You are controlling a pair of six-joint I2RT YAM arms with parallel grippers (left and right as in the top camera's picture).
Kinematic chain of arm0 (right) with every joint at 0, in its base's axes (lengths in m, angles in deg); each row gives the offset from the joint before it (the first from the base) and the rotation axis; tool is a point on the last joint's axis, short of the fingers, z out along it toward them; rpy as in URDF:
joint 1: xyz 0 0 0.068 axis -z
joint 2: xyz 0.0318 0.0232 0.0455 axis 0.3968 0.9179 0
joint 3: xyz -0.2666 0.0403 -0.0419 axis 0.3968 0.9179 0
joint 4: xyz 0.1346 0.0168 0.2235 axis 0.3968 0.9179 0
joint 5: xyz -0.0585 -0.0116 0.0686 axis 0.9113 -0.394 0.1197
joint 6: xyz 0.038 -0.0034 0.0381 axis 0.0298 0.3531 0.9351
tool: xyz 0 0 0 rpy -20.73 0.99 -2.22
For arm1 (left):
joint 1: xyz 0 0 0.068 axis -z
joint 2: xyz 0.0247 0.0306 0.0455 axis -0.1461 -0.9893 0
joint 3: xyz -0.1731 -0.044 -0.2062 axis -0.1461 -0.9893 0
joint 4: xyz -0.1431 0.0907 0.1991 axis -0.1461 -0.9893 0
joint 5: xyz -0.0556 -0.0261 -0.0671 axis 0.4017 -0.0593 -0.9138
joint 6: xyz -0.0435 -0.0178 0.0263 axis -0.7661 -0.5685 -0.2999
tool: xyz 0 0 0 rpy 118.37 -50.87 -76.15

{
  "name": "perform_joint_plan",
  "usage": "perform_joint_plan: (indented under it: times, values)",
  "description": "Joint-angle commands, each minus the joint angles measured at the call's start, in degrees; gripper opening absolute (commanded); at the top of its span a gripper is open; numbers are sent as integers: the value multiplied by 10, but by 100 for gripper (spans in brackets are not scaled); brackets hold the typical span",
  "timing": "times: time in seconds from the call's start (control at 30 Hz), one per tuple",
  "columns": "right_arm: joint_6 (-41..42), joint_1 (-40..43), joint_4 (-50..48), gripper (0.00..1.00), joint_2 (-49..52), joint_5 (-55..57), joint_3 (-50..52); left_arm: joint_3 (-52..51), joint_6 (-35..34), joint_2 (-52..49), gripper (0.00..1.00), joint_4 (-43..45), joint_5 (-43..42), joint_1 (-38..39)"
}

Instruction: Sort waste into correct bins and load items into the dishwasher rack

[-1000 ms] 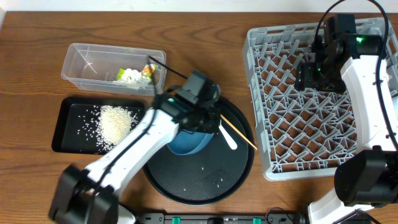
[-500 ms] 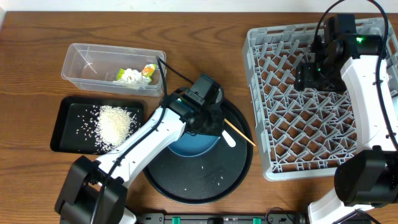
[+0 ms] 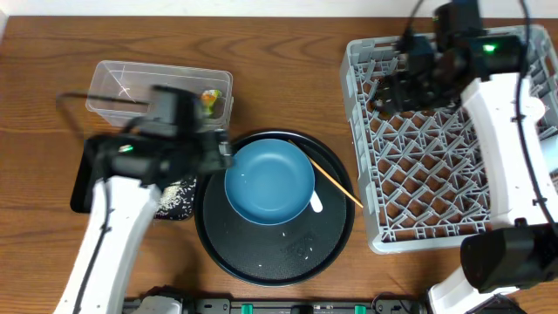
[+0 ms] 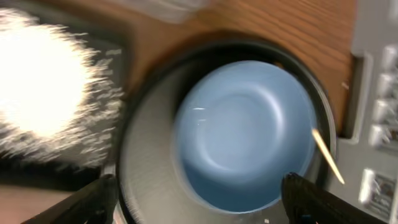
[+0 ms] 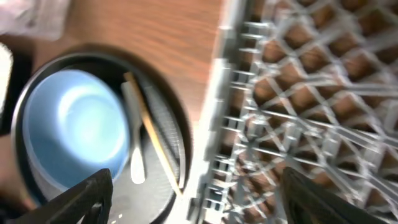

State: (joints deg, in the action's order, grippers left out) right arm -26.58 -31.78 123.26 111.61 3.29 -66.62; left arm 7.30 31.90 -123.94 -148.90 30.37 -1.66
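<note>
Plate, blue, lies below the left gripper, face up. The fingers stand wide apart and hold nothing. In the left wrist view the plate shows between the two fingers and ahead of them.
- Plate rests on a round black tray, whose rim shows all round it.
- One thin wooden chopstick just ahead of the right-hand finger, slanting off the plate's edge.
- Out past the left-hand finger: rice heap, a blurred white patch on the shallow black rectangular tray.
- Overhead, the left arm is blurred and covers most of that tray. The clear tub sits beyond it, with the yellow-green wrapper in its near corner.

Right gripper hangs over the dishwasher rack. Its fingers are also spread wide and hold nothing.
- Directly ahead of them: the rack's grey wall and peg grid, with bare table showing through.
- Toward the left-hand finger, past the rack wall: the white plastic spoon and the chopstick, side by side on the round tray, just beside the plate.
- Overhead, the spoon's bowl touches the plate's rim. The chopstick tip reaches close to the rack.
</note>
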Motion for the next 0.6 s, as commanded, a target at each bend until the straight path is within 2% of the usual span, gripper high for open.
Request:
perform_joint_plan:
  times: [0.0, 0.13, 0.3, 0.4, 0.57]
  values:
    - [-12, -41, 0, 81, -7, -20, 6, 8, 30, 14, 85, -24, 14, -69]
    - [2, -96, -1, 81, 3, -19, 32, 6, 30, 12, 86, -56, 40, -171]
    - [28, -162, -25, 78, 21, -19, 94, 3, 28, -8, 86, -64, 46, -265]
    - [49, -198, -53, 73, 33, -4, 137, 3, 27, -19, 86, -67, 46, -291]
    - [121, -243, -126, 72, 43, 57, 213, 2, 27, -34, 86, -70, 46, -296]
